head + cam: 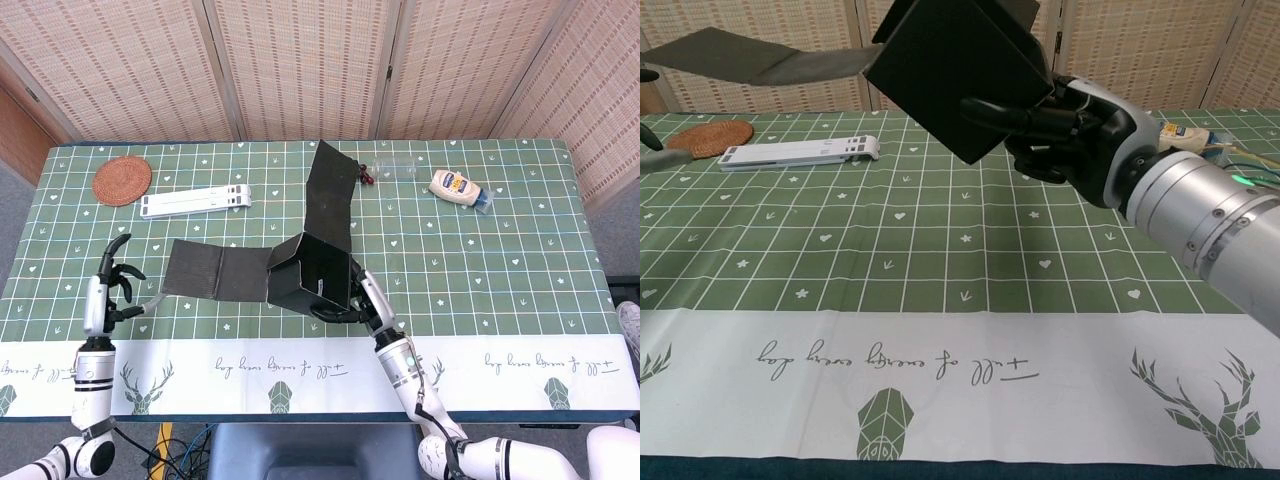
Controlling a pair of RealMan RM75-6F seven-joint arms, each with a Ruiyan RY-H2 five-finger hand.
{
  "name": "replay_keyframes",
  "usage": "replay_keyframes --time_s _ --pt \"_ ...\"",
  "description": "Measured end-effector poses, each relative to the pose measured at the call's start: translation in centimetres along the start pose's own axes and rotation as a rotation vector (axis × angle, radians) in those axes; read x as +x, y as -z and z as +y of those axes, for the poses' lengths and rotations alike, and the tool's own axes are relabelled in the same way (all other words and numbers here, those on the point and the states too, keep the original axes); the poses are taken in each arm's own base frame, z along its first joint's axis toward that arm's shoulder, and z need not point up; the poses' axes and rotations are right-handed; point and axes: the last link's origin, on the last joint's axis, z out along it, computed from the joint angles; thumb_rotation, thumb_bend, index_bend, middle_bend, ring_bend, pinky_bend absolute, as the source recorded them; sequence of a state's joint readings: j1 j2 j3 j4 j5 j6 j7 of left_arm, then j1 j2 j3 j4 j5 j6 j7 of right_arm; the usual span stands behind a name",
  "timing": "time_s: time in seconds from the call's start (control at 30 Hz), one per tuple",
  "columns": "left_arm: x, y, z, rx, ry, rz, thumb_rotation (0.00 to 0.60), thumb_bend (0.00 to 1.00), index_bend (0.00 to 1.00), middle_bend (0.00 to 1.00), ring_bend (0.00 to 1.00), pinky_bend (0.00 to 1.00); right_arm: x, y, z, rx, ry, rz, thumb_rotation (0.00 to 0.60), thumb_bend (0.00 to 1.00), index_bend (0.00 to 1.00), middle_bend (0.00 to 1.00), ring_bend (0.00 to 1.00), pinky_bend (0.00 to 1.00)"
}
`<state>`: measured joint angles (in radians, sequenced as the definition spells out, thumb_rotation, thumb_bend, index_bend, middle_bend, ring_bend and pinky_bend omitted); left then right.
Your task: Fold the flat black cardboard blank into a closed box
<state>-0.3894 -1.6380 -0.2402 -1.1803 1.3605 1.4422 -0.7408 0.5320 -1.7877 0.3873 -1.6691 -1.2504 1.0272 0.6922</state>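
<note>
Between the thumb and fingers of the right hand [1070,125], the partly folded black cardboard box [312,272] is being gripped and carried clear of the table [500,260]. The fingers are closing on one lower wall of the box body, near its corner, which looks like a way to keep the formed walls square while the loose parts hang free for folding. From the fingers' far side a tall flap [331,195] is rising away from the body, and out to the side away from the palm a long flat panel [215,270] is stretching toward the left hand. Judging from this, the body is formed but the box is not yet closed.

The left hand [108,290] is hovering well apart from the box, holding nothing, its fingers apart and lightly curled. The tip of the long panel is reaching near those fingers without touching them, so that hand seems placed to take or press the panel next.

Beyond the left fingers, toward the table's back edge, a woven round coaster [122,180] and a white folding stand [195,203] are lying. Beyond the raised flap, a bunch of dark grapes [364,177] is mostly hiding behind the cardboard, beside a clear plastic bottle [396,169]; a mayonnaise bottle [458,187] is lying further off. None of these is standing between the hands, though the raised flap is blocking the head view's sight of the grapes.
</note>
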Motion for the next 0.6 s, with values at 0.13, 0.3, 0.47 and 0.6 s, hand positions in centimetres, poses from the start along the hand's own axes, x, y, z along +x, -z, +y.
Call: replay_keyframes --time_s 0.13,0.3,0.47,0.6 --pt "-1.7 -0.3 1.3 -0.023 0.066 -0.030 0.600 0.11 0.11 0.14 0.50 0.78 -0.8 0.0 0.4 0.001 -0.010 -0.009 0.600 0.37 0.36 0.44 0.84 1.00" --pt "-3.1 -0.5 2.7 -0.038 0.135 -0.052 0.600 0.11 0.11 0.14 0.50 0.78 -1.3 0.2 0.7 0.006 -0.002 -0.017 0.600 0.37 0.36 0.44 0.84 1.00" --pt "-3.9 -0.4 3.9 -0.039 0.208 -0.073 0.600 0.11 0.10 0.14 0.50 0.78 -1.7 0.4 1.1 0.012 0.024 -0.020 0.600 0.37 0.36 0.44 0.84 1.00" --pt "-4.0 -0.1 4.9 -0.034 0.255 -0.095 0.600 0.11 0.09 0.14 0.50 0.78 -1.9 0.4 1.3 0.009 0.027 -0.024 0.600 0.37 0.36 0.44 0.84 1.00"
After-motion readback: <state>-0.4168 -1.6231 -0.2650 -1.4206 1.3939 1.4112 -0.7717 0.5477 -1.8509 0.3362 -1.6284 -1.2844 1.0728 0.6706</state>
